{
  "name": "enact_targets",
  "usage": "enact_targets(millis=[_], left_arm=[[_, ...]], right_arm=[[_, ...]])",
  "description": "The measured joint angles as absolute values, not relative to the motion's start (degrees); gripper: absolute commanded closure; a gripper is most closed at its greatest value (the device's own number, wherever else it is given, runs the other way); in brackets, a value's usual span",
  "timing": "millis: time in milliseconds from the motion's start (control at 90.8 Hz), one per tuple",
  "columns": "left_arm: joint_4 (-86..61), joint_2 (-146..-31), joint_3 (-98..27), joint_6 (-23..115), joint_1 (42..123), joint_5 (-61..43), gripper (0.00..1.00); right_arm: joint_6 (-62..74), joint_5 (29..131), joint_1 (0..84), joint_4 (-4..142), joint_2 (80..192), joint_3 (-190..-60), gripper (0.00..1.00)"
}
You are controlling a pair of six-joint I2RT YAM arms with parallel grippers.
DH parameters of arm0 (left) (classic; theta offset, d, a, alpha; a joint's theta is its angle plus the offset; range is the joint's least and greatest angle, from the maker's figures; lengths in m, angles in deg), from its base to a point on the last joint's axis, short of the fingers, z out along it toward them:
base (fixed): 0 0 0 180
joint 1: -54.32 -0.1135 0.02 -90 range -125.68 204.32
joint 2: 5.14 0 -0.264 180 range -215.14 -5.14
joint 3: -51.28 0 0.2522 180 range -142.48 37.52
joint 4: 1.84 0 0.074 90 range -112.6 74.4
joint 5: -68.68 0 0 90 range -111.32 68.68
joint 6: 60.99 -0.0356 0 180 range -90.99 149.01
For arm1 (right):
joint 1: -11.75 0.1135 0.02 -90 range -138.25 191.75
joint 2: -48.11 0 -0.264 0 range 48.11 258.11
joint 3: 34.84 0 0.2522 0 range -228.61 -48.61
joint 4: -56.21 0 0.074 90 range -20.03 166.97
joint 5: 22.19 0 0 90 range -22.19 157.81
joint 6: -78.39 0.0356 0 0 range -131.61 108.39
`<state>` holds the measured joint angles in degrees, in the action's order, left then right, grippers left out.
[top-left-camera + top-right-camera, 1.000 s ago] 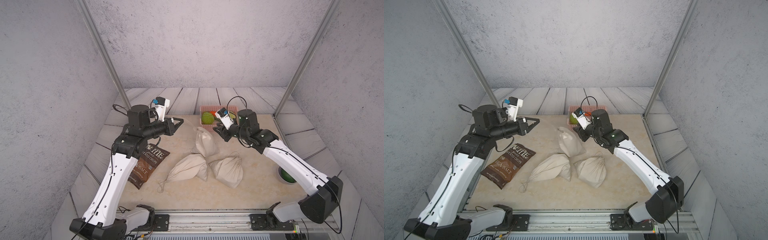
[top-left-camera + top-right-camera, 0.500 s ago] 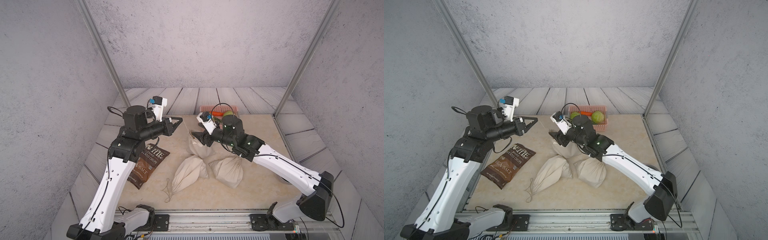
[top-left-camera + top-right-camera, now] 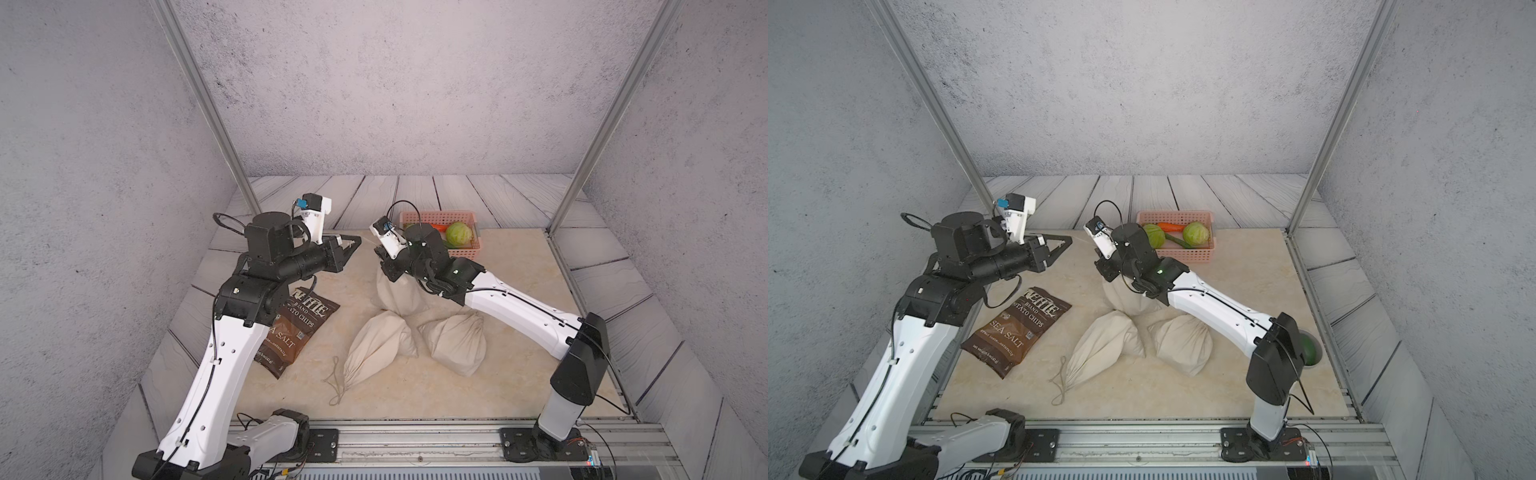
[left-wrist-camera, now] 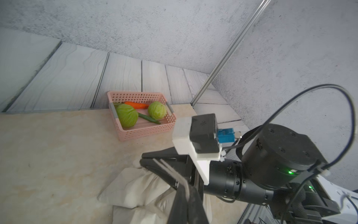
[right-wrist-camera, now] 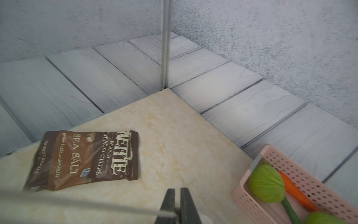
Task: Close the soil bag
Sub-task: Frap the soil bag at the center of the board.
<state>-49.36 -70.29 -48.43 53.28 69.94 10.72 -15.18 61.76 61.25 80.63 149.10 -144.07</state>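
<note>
The soil bag (image 3: 397, 297) (image 3: 1121, 301) is the rear one of three beige cloth sacks, standing upright on the tan tabletop. My right gripper (image 3: 379, 254) (image 5: 177, 192) sits at its neck, jaws pressed nearly together on the drawstring (image 5: 77, 203). The string runs taut to the left, above the table, to my left gripper (image 3: 356, 241) (image 4: 186, 191), which is shut on its strands (image 4: 166, 167). In the left wrist view the sack (image 4: 133, 186) lies just below the right gripper (image 4: 144, 160). The bag's mouth is hidden under the right gripper.
Two more cloth sacks (image 3: 378, 349) (image 3: 457, 343) lie in front of the soil bag, one trailing a loose string. A brown chips bag (image 3: 297, 328) lies at the left. A pink basket (image 3: 1175, 216) with vegetables stands at the back. A green bowl (image 3: 1310, 349) sits behind the right arm.
My right arm swung left from beside the basket to the soil bag's neck, its jaws open on the way, and is closing them there. The left gripper kept its hold on the string.
</note>
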Motion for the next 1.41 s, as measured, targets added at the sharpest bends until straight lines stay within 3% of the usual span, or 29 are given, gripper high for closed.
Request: enact_targets(millis=[176,638,947,1409], left_arm=[[-54.7,-70.2,-48.4,53.3,66.9,9.5,1.0],[-52.7,-72.2,-53.5,53.8,64.2,19.1,1.0],[-52.7,-72.1,-43.4,54.8,64.2,19.9,1.0],[-53.1,-72.1,-51.6,52.4,64.2,20.1,1.0]], right_arm=[[-16.3,55.7,60.7,78.1,147.4,-140.6,0.96],[-28.3,65.3,50.6,77.9,136.0,-136.4,0.85],[-27.5,67.9,49.4,72.5,138.5,-125.7,0.86],[-31.2,67.7,47.4,74.5,131.2,-129.6,0.81]])
